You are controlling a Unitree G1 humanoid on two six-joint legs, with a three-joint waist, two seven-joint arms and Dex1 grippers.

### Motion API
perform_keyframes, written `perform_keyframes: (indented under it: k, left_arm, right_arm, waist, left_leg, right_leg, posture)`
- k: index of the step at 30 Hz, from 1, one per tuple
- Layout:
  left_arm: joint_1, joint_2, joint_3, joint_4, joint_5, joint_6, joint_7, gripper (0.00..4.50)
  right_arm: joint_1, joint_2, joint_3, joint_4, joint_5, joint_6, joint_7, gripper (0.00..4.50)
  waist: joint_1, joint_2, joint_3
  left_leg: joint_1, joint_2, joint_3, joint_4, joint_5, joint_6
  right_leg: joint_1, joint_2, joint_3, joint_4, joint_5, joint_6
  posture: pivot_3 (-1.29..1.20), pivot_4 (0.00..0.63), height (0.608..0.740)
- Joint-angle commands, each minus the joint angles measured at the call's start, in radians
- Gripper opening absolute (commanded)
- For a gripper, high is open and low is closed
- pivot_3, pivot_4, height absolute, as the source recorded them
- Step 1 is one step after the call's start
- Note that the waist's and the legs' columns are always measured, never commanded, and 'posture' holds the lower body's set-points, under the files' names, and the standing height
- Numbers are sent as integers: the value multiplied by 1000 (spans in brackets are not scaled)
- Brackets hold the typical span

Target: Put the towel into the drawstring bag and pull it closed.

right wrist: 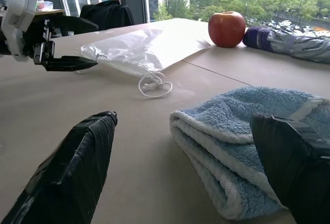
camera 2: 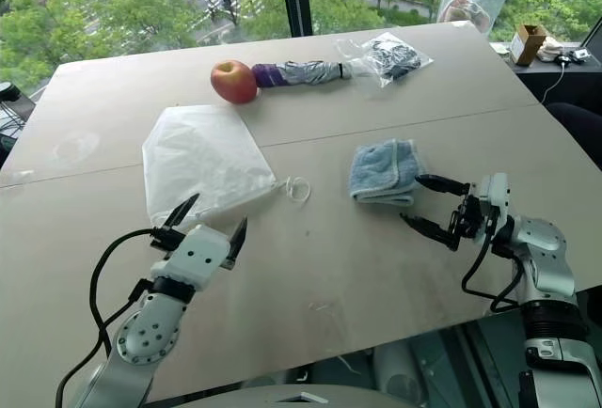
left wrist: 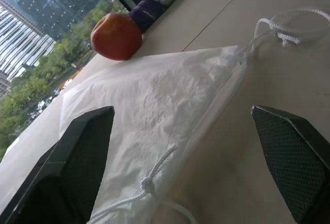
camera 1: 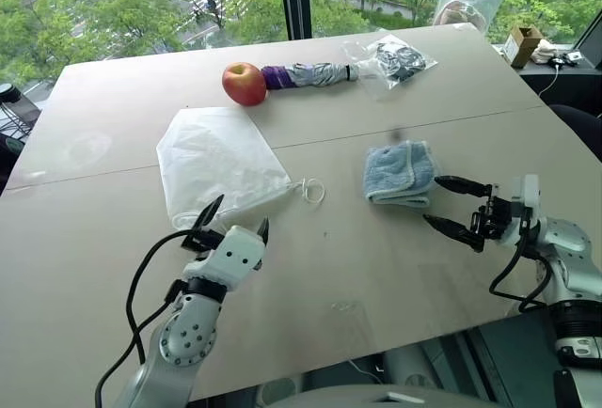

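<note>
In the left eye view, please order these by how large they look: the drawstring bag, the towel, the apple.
1. drawstring bag, clearly the largest.
2. towel.
3. apple, the smallest; it lies farther from the camera, so its true size may be somewhat understated.

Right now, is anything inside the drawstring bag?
No visible contents: the drawstring bag lies flat on the table, and the towel sits folded apart from it. Its translucent fabric could still conceal something thin.

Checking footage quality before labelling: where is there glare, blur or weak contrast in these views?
Left eye view: soft daylight from the windows, faint shadows; the white bag stands out weakly against the pale table. Left wrist view: near fingers blurred, skyline washed out. Right wrist view: towel sharp, close fingers soft.
</note>
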Motion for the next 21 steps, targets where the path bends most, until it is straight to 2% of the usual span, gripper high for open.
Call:
perform_keyframes:
  k: [1, 9, 21]
  left_arm:
    - [-31, -7, 55, 35, 10, -46, -18, 4404]
    - [-84, -14, 109, 145, 3, -77, -67, 4404]
    - [-194, -27, 105, 295, 45, -104, -81, 4404]
  right_arm:
    - [2, 2, -7, -33, 4, -7, -4, 4424]
    - [24, 6, -13, -68, 10, -2, -33, 4424]
    - [43, 15, -13, -98, 0, -9, -78, 4424]
  waist:
    - [-1, 0, 0]
    - [-1, 0, 0]
    - [-2, 0, 0]
  left_leg:
    - [0, 0, 0, 0, 0, 0]
    - [1, 0, 0, 0, 0, 0]
    - [1, 0, 0, 0, 0, 0]
  right_leg:
    - [0, 0, 0, 0, 0, 0]
    - [0, 1, 0, 2, 1, 2]
    - [0, 1, 0, 3, 1, 2]
  posture:
    - [0, 150, 740]
    - [0, 150, 740]
    - [0, 150, 740]
